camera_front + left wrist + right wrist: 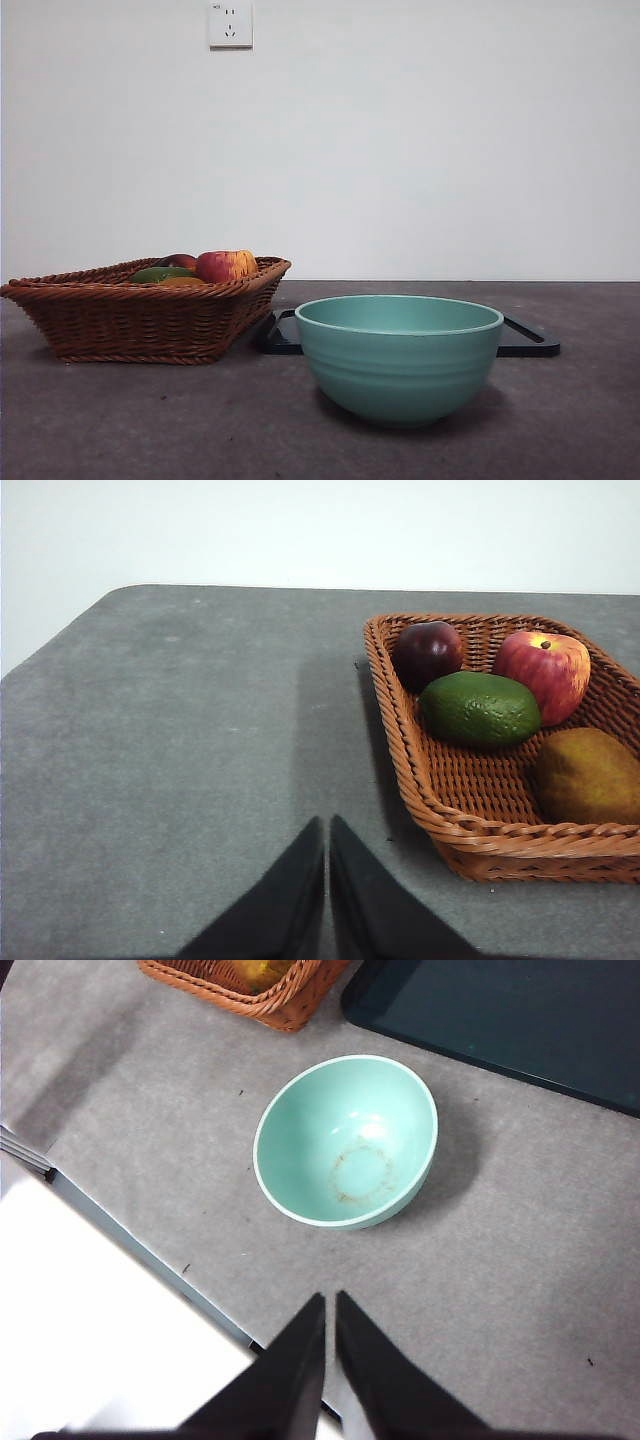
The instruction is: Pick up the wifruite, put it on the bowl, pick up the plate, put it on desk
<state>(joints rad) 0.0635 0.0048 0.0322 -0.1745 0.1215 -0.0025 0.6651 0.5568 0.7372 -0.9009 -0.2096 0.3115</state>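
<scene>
The wifruite, a dull brown oval fruit, lies in the near corner of a wicker basket in the left wrist view. My left gripper hovers shut over the bare desk beside the basket, holding nothing. The mint-green bowl stands empty on the desk; its inside shows in the right wrist view. My right gripper hangs shut above the desk edge, short of the bowl. The plate, a dark flat rectangular tray, lies behind the bowl. Neither gripper appears in the front view.
The basket sits left of the bowl and also holds a red-yellow apple, a green fruit and a dark red fruit. The desk edge runs close to my right gripper. A wall socket is behind.
</scene>
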